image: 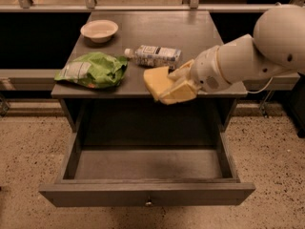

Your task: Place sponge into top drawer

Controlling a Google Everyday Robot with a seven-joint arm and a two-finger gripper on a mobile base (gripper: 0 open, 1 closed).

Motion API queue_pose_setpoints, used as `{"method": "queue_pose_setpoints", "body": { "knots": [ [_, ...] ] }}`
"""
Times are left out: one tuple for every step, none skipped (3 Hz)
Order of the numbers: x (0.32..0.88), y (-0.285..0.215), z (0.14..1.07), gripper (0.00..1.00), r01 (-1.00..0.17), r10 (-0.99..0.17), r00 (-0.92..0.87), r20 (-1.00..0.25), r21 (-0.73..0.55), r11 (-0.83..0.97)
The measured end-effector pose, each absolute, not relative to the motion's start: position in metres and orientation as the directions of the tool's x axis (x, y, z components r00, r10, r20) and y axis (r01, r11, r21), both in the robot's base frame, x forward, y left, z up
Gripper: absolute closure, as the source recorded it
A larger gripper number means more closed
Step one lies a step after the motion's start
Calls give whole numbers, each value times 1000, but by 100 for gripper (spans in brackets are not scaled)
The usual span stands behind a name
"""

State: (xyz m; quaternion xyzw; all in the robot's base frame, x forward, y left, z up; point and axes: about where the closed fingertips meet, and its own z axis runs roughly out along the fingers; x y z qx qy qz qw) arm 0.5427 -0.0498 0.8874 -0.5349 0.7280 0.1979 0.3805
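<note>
My gripper [167,86] is at the front edge of the table top, just above the back of the open top drawer [147,194]. It is shut on the pale yellow sponge [155,80], which sticks out to the left between the pale yellow fingers [182,92]. The drawer is pulled out wide below the table, dark grey, with a small round knob [149,202] on its front panel. Its inside shows nothing in it.
On the dark table [190,32] stand a plastic bottle [155,55] lying on its side, a green chip bag [93,69] at the left front, and a pale bowl [99,30] at the back left. A speckled floor surrounds the table.
</note>
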Motion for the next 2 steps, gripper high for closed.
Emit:
{"method": "queue_pose_setpoints", "body": {
  "knots": [
    [502,-46,864,100,-965,-729,-38,-684,-164,205],
    [487,-55,809,100,-982,-798,-41,-601,-124,144]
  ]
}}
